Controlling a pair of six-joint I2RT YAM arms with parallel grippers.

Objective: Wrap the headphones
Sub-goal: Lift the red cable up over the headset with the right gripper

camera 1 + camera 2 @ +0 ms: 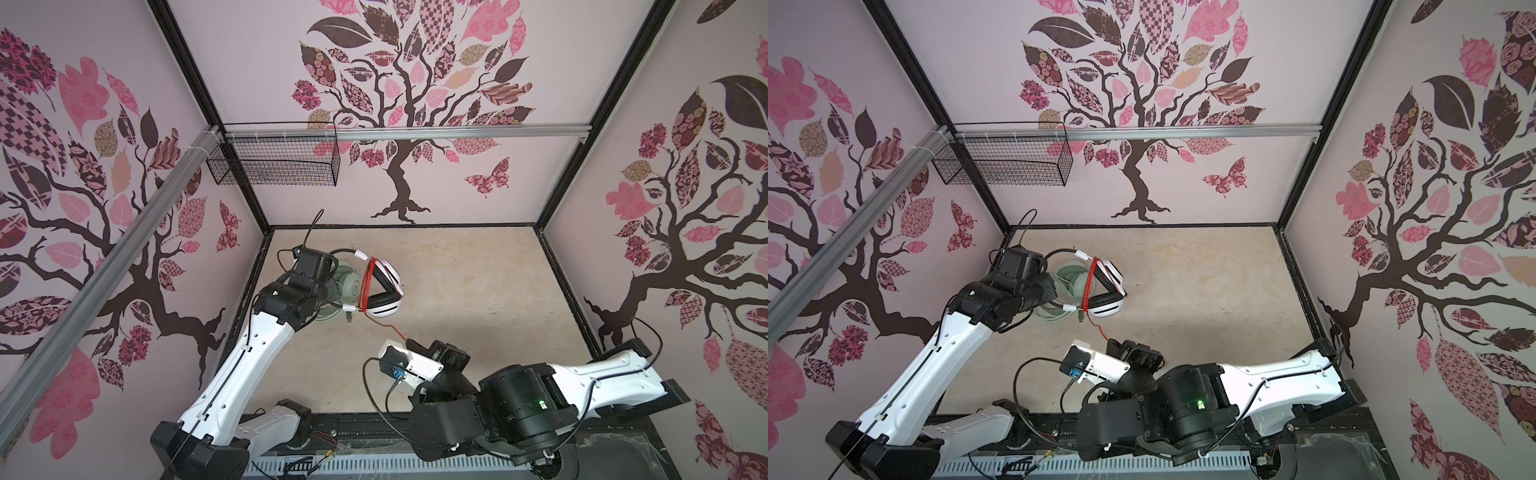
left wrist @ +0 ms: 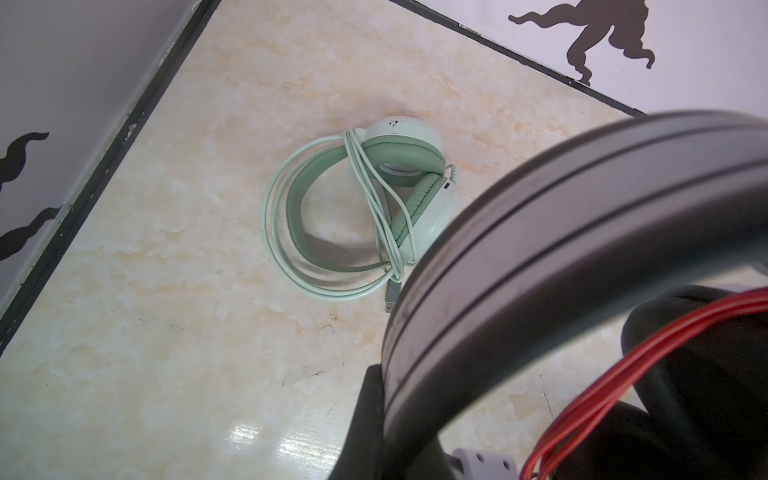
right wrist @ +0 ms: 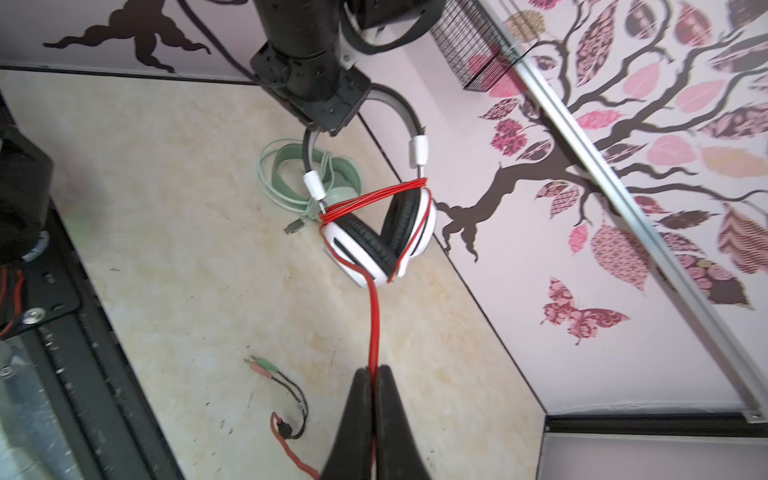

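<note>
Firmly, my left fingers (image 2: 357, 436) gripped the white-and-black over-ear headset (image 3: 345, 245), and my right fingers (image 3: 357, 415) pinched its orange-red cable (image 3: 374, 324). The mint-green headset (image 2: 299, 216) lay on the marbled surface (image 2: 166, 291).

The white headset (image 3: 353, 257), black-padded, hangs above the table (image 3: 187, 208) by its grey headband, cups down. Its red cable (image 3: 375, 316) is wound several turns across the arms above the cups, with one strand running off taut. The green headset (image 2: 415, 137) lies on its side on the table nearby, its pale green cable (image 2: 268, 216) looped around the band and cups.
</note>
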